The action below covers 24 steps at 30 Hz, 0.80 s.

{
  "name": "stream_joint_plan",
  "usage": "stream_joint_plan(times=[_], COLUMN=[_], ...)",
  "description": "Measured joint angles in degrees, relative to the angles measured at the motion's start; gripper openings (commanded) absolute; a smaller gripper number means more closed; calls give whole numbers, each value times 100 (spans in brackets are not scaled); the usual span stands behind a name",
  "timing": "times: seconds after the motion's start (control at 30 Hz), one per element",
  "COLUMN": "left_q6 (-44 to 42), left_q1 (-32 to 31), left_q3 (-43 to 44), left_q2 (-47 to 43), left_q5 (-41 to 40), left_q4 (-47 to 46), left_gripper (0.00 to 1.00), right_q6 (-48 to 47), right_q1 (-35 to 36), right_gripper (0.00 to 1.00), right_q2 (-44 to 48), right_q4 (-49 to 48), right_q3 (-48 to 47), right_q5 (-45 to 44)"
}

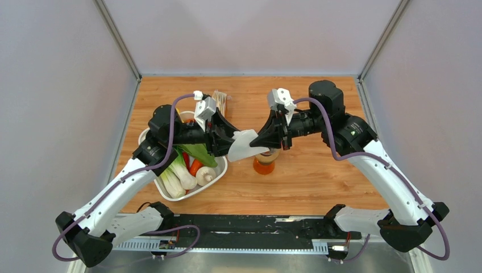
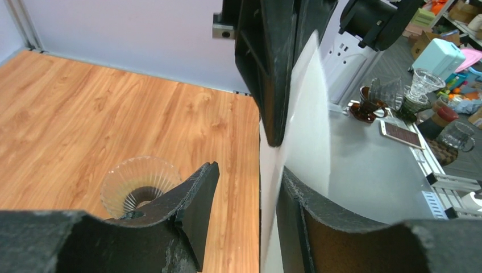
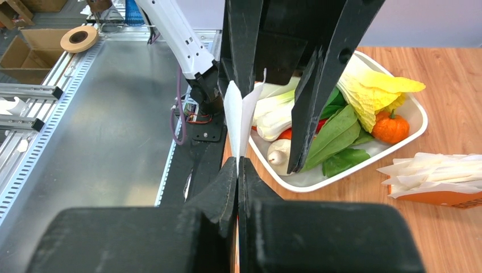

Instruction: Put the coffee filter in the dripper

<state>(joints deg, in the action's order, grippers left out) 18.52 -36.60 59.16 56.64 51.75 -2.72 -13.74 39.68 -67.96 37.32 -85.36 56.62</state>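
The coffee filter (image 1: 244,145), a thin white paper, hangs in the air between my two grippers. My right gripper (image 1: 255,142) is shut on its edge; in the right wrist view its fingers (image 3: 237,164) pinch the white sheet (image 3: 234,108). My left gripper (image 1: 229,142) is open; in the left wrist view (image 2: 248,170) the filter (image 2: 307,114) stands between the jaws, against the right finger (image 2: 307,213). The dripper (image 1: 267,154), a clear ribbed cone (image 2: 136,182), sits on an orange glass vessel (image 1: 264,167) just below and right of the filter.
A white tray (image 1: 149,135) of vegetables lies under the left arm; it also shows in the right wrist view (image 3: 418,122). A bundle of stacked filter papers (image 1: 220,101) lies at the back, also in the right wrist view (image 3: 437,170). Wood table (image 1: 318,182) around.
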Motion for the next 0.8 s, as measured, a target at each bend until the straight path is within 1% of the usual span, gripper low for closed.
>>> stream_joint_plan(times=[0.3, 0.43, 0.6, 0.8], left_q6=[76, 444, 1130, 1534], left_q1=[0, 37, 186, 232], left_q3=[-308, -415, -444, -339], left_q2=[-52, -66, -66, 57], left_q5=[20, -13, -103, -138], left_q4=[-17, -225, -599, -505], left_gripper=[52, 53, 55, 56], right_q6=[66, 57, -160, -562], right_q1=[0, 0, 0, 0], right_gripper=[0, 0, 0, 0], right_q2=[-2, 26, 278, 586], right_q4=[-177, -282, -435, -614], right_q3=[-214, -203, 2, 291], right_q5=[-70, -216, -431, -673])
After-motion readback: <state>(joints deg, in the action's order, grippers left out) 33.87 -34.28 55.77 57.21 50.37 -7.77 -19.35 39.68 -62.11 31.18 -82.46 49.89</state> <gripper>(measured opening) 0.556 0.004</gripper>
